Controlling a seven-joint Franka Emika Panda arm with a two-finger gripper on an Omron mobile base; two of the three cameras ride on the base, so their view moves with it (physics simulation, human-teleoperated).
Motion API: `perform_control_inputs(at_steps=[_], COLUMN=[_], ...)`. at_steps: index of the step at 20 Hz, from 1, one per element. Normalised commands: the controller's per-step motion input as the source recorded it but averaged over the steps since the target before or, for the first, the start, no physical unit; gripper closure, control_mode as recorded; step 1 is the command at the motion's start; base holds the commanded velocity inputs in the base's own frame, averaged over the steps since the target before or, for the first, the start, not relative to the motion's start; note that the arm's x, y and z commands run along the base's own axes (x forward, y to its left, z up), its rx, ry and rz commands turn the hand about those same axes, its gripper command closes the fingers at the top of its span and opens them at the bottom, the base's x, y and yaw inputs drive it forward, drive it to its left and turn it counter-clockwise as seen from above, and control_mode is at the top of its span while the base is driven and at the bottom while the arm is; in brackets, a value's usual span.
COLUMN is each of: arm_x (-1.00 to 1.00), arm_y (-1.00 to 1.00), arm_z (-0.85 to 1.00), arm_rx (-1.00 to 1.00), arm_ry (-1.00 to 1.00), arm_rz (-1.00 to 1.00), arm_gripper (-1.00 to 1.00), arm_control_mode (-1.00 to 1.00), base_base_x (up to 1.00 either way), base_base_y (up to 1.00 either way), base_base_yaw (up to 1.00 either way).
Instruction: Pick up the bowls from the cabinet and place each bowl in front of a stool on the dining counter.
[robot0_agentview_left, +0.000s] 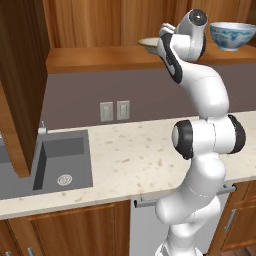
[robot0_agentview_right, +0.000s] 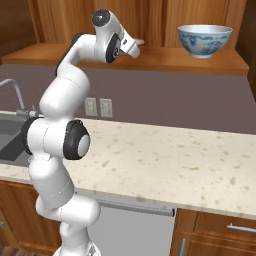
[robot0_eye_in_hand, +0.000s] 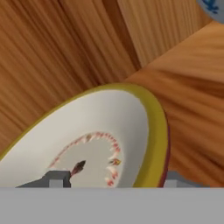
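Straddling the tan rim of the wide shallow cream bowl on the reddish-brown wooden cabinet shelf, the gripper sits part-open and should pinch the rim squarely before lifting.

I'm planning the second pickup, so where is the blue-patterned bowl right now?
The blue-patterned bowl stands upright on the cabinet shelf, at the upper right of both base views, to the right of the cream bowl that the gripper is at.
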Motion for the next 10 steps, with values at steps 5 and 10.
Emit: perform_control_inputs(at_steps=[5,10], arm_x=[0.0,-0.09], arm_y=[0.0,0.0], arm_z=[0.0,0.0], arm_rx=[0.0,0.0], arm_ry=[0.0,0.0], arm_rz=[0.0,0.0], arm_gripper=[1.0,1.0], arm_control_mode=[-1.0,-1.0], base_base_x=[0.0,0.0], base_base_y=[0.0,0.0], base_base_yaw=[0.0,0.0])
